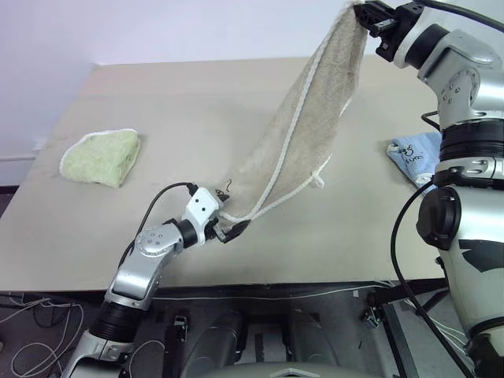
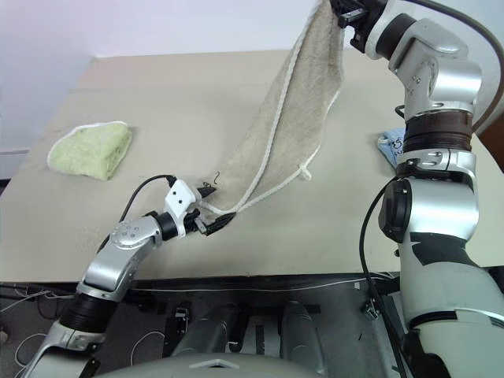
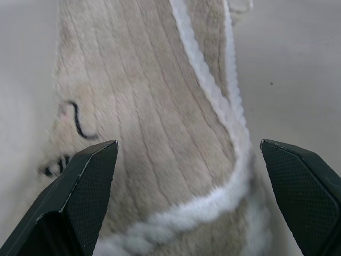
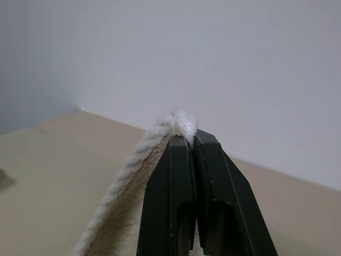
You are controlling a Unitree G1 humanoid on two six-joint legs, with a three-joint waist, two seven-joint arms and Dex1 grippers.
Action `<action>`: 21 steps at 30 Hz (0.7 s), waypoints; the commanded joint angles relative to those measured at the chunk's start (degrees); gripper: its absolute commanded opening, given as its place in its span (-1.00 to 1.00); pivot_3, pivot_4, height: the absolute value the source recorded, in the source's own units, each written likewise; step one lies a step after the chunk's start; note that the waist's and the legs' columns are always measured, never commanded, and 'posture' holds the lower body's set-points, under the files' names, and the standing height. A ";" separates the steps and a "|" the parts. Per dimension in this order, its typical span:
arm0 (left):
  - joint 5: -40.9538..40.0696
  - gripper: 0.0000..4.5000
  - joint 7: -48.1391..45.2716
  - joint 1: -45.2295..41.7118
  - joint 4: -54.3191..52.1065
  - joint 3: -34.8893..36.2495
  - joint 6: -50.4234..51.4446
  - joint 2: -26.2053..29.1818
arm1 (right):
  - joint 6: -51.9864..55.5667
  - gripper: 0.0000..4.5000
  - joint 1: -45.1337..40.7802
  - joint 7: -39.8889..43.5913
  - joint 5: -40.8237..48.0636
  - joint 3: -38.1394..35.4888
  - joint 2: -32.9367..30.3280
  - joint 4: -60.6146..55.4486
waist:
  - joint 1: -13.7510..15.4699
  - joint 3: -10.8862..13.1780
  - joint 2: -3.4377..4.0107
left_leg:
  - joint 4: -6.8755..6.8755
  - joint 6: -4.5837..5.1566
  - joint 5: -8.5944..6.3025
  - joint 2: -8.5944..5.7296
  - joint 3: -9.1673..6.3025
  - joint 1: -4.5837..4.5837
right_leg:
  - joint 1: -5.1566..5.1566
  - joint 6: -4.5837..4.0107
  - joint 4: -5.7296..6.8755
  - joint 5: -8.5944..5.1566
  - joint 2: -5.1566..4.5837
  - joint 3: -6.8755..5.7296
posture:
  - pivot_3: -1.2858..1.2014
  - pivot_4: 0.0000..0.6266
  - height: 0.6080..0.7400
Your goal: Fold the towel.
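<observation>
Towel (image 1: 303,130): beige terry cloth with white stitched edging, hanging in the air as a long drape over the table (image 1: 197,102); its top corner is high at the far right, its lowest part reaches down to the tabletop near the front edge, slightly left of centre. A small dark printed mark (image 3: 77,120) shows near the low end, and a short white loop (image 1: 319,179) hangs off the edging partway down. Right gripper (image 1: 364,14): raised high over the far right of the table, fingers pressed together, pinching the towel's top corner; a tuft of white edging (image 4: 180,121) pokes out above the fingertips in the right wrist view. Left gripper (image 1: 231,231): low, near the table's front edge, at the towel's bottom end, fingers (image 3: 80,197) spread wide with the lower edge of the towel between them, not closed on it. Light green folded towel (image 1: 102,156): lying on the left part of the table, well apart from the rest. Light blue cloth (image 1: 413,156): on the right part of the table, partly hidden behind the right arm.
</observation>
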 commanded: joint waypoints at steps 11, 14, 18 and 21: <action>5.49 1.00 -3.02 -5.33 -1.42 -3.49 1.86 5.55 | 1.60 -1.00 -0.09 0.11 0.74 -0.35 -0.81 -4.19 | 0.20 0.00 0.00 | 0.00 -0.01 0.00 0.00 0.00 -0.01 | 0.01 0.00 -0.01 0.00 0.00 0.00 | 0.03 -0.52 1.00; 10.23 1.00 -4.07 -6.03 -0.74 -6.35 -0.47 8.09 | 1.95 -1.00 0.43 -0.19 0.64 -0.38 -1.03 -4.33 | 0.06 0.00 0.00 | -0.03 -0.01 0.00 0.00 0.00 -0.01 | -0.02 0.00 -0.01 0.00 0.00 0.00 | 0.03 -0.52 1.00; 11.12 1.00 -5.89 -6.46 -1.67 -7.40 -0.27 9.48 | 2.63 -1.00 1.10 -0.54 0.83 -0.63 -1.40 -4.81 | 0.04 0.00 0.00 | -0.05 -0.01 0.00 0.00 0.00 -0.01 | -0.04 0.00 0.00 0.00 0.01 0.00 | 0.03 -0.52 1.00; 11.58 1.00 -4.73 -7.06 -0.96 -6.50 0.03 9.04 | 2.95 -1.00 1.69 -0.61 0.94 -0.75 -1.55 -5.33 | 0.06 0.00 0.00 | -0.08 -0.01 0.00 0.00 0.00 -0.01 | -0.06 0.00 0.00 0.00 0.01 0.00 | 0.03 -0.52 1.00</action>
